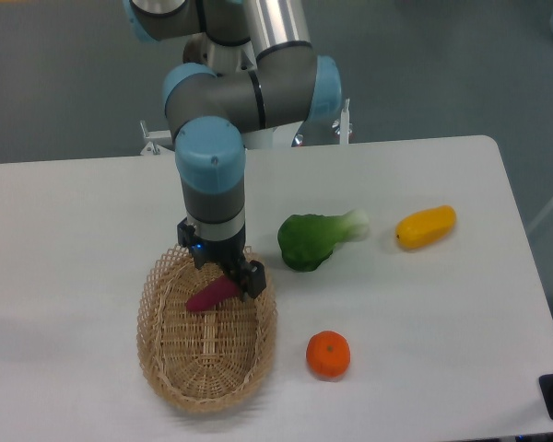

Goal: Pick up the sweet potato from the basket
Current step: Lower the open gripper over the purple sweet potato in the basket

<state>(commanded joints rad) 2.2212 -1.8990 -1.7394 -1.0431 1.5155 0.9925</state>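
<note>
The magenta sweet potato point(208, 296) lies in the upper part of the tan wicker basket point(205, 364), partly covered by the gripper. My gripper point(223, 273) hangs directly over it with its fingers open, one finger at the upper left and one at the lower right of the tuber's right end. I cannot tell whether the fingertips touch the sweet potato.
A green leafy vegetable point(315, 238) lies to the right of the basket. A yellow-orange oblong fruit point(426, 226) sits further right, and a round orange point(328, 354) rests near the basket's lower right.
</note>
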